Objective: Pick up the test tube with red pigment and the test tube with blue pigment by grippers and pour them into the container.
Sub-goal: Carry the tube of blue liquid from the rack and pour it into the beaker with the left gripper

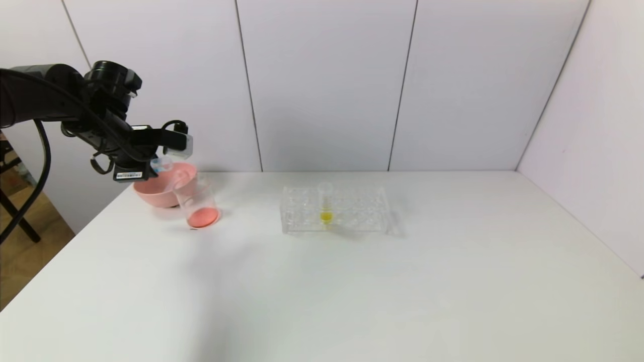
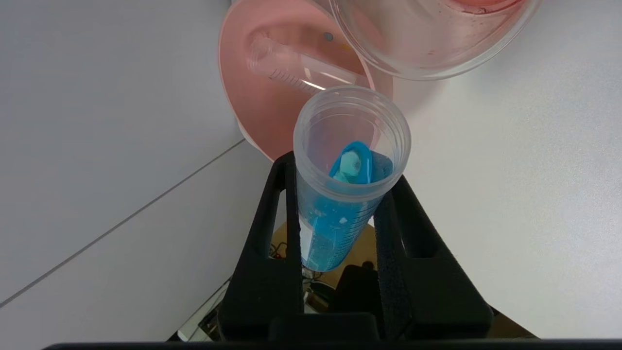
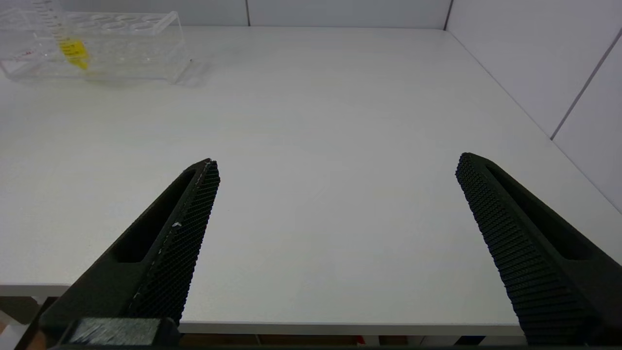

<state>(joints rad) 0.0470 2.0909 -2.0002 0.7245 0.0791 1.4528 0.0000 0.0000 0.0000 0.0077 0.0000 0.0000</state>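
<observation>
Head view: the left gripper (image 1: 160, 163) hangs above the pink bowl (image 1: 160, 193), clenched on the blue tube (image 1: 162, 164); the beaker (image 1: 197, 203), red at its bottom, stands just beside the bowl. A yellow tube (image 1: 326, 203) stands in the rack (image 1: 334, 210).

Left wrist view: the fingers (image 2: 265, 233) clamp the blue tube (image 2: 340, 194), its mouth near the beaker (image 2: 427, 39). An empty tube (image 2: 296, 68) lies in the bowl (image 2: 252, 97).

Right wrist view: the right gripper (image 3: 337, 167) hangs spread wide over the table (image 3: 340, 121).
</observation>
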